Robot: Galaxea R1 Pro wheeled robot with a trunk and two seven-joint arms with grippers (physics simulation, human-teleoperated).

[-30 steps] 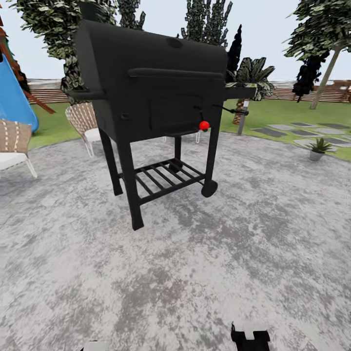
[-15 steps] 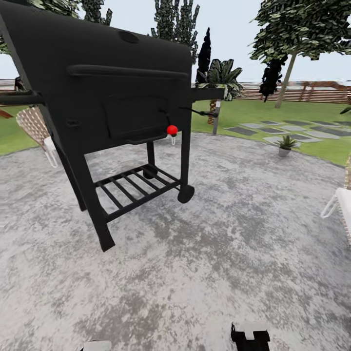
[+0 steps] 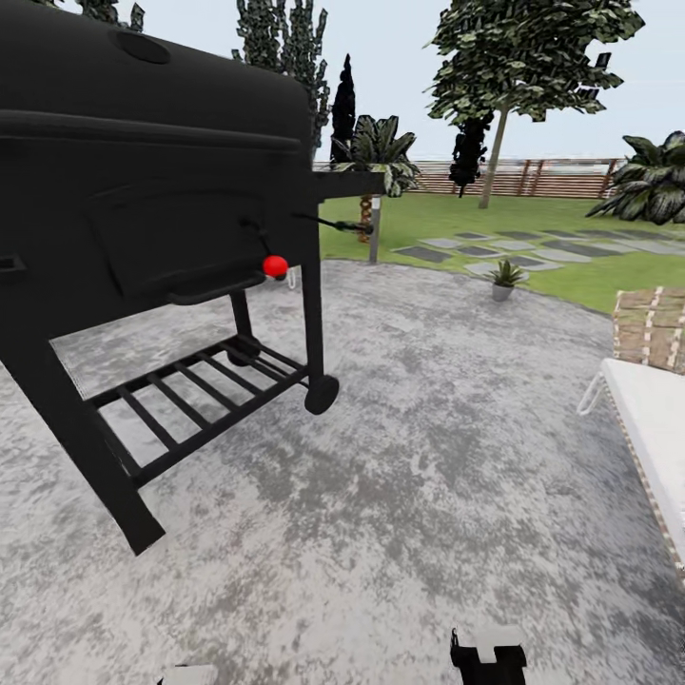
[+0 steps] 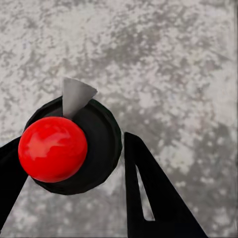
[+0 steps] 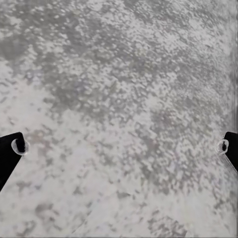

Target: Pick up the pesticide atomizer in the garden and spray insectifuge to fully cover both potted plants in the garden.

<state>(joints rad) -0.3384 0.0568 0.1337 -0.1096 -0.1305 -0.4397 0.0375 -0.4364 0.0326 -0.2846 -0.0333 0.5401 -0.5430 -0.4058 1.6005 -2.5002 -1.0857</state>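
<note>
I see a black barbecue grill (image 3: 152,200) at ten o'clock on the grey paved patio (image 3: 400,495). A small potted plant (image 3: 503,278), possibly a task plant, sits at one o'clock by the lawn (image 3: 571,276). My right gripper (image 5: 119,146) is spread wide; I cannot tell for the left gripper (image 4: 74,163), where the pesticide atomizer (image 4: 52,148) sits.

Garden (image 3: 447,217) — mottled grey patio (image 3: 428,457)

Mottled grey paved patio (image 3: 428,495), black grill (image 3: 152,219) standing on it, white-cushioned wicker seat (image 3: 652,419) at its edge
</note>
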